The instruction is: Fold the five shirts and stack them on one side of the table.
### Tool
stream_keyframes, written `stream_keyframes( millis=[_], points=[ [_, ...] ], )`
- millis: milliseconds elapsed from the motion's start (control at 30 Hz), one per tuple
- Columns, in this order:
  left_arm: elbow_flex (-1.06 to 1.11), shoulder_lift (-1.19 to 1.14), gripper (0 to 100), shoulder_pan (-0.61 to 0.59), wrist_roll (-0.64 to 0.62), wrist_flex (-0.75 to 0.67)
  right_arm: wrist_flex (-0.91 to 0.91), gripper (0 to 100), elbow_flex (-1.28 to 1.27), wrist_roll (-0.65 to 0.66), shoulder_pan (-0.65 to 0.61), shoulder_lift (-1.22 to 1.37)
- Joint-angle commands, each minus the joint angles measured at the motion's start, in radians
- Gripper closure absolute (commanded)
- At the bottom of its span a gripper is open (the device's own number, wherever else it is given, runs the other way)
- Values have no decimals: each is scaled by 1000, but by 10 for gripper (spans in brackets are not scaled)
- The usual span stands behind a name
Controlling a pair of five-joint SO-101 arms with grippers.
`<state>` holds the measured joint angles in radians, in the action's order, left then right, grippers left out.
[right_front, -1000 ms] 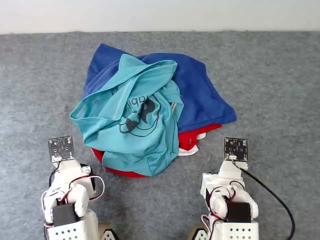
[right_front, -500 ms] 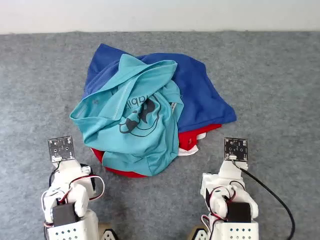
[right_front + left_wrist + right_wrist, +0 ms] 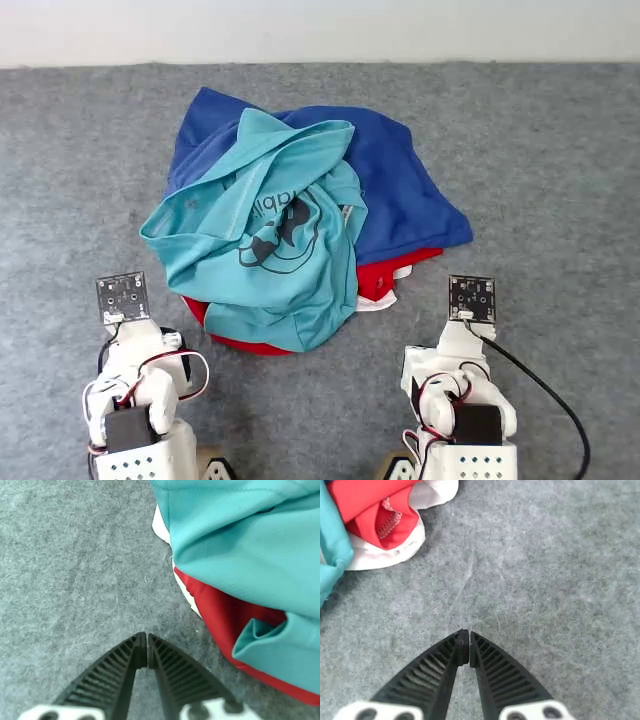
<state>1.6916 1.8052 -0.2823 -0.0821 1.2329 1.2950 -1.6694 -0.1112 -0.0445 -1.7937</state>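
the right gripper (image 3: 464,649) is over the grey felt table (image 3: 550,570), its 2 black ribbed fingers (image 3: 427,677) pressed together at the tips with nothing between them. far and to the left of it lies a crumpled red shirt (image 3: 372,505) with a stitched hem showing, resting on a white shirt (image 3: 387,550) whose edge spreads onto the felt. the edge of a teal shirt (image 3: 331,555) lies left of both.

Table (image 3: 560,150) topped with grey felt-like cover, mottled, fibrous up close, with faint pale creases in nap. Cover spans nearly whole high view, edge to edge. Along far edge, narrow strip of plain white wall (image 3: 320,30). Light soft, even; shadows weak.
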Motion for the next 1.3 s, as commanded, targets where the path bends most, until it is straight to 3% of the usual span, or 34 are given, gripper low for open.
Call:
stream_keyframes(
  millis=[0, 967, 1267],
  points=[
    [-8, 5, 986, -3, -2, 5, 2, 983, -14, -6, -1, -4],
    [-8, 5, 986, 2, -2, 5, 2, 983, -14, -6, -1, -4],
    [-36, 6, 985, 169, 26, 2, 2, 983, -14, -6, -1, -4]
  ],
)
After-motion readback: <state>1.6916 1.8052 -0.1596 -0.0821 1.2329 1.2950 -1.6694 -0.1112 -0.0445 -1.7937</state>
